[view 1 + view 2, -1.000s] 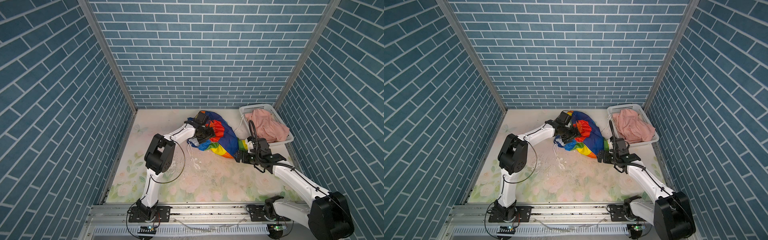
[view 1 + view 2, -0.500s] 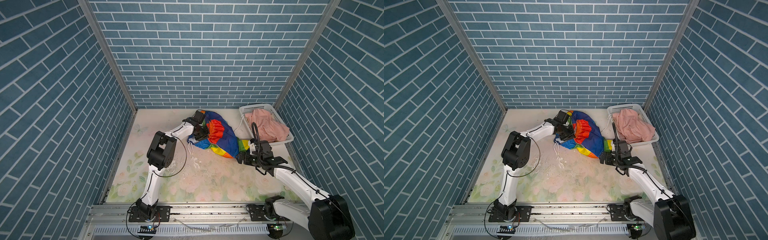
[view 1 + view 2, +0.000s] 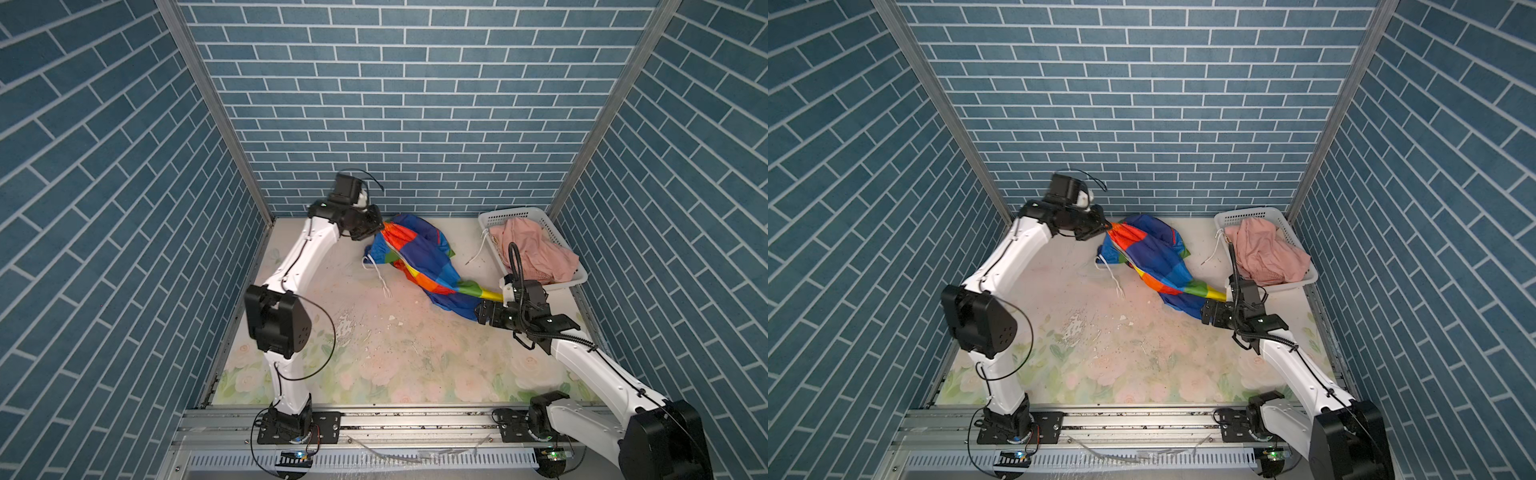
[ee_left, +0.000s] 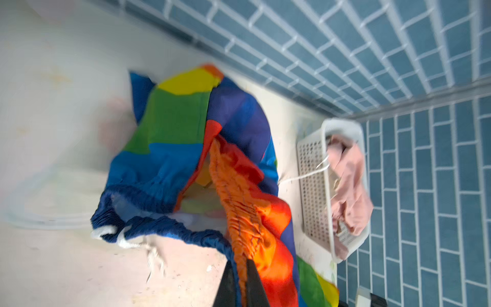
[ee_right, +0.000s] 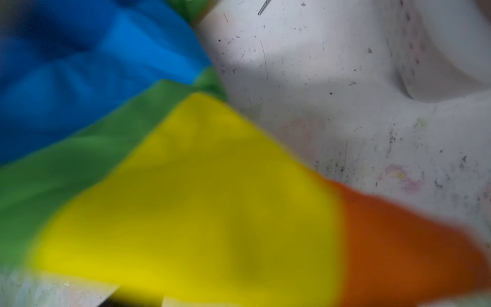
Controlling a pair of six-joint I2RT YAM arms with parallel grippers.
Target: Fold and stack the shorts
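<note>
Rainbow shorts (image 3: 419,259): on the counter (image 3: 374,357), back-centre, drawn out long btw the two arms. Waist end is up at the left arm, leg end down by the right arm. Bunched, not flat, no fold yet.
Why held so: my read is each arm takes an opposite end to stretch + spread the cloth before the 1st fold. Waistband is lifted off the counter so the bunch hangs open.
Left fingers (image 4: 227,287): shut tight on the orange gathered waistband. Left wrist view shows it clearly, with cloth pinched btw the two black tips.
Right fingers (image 3: 484,313): wide apart, low at the blue/yellow leg end, touching it or just over it. Right wrist view is blurred and full of yellow/green/blue cloth, tips hardly in shot, so can't tell if any cloth sits btw them. No closed grip there.
Pink shorts (image 3: 536,251): crumpled in the white basket (image 3: 513,212), back-right corner, just beside the right arm. Nothing is touching them.
Beige shorts: can't make out for sure; maybe under the pink.
Stack: none yet.
Stage: early, prob. pair 1 of 3 being laid out.
Next needs: right fingers close on the leg hem, then both arms pull apart + lower it flat.
Risk: shiny cloth, likely slippy. A single pinch on the waistband lets the rest sag or twist.
</note>
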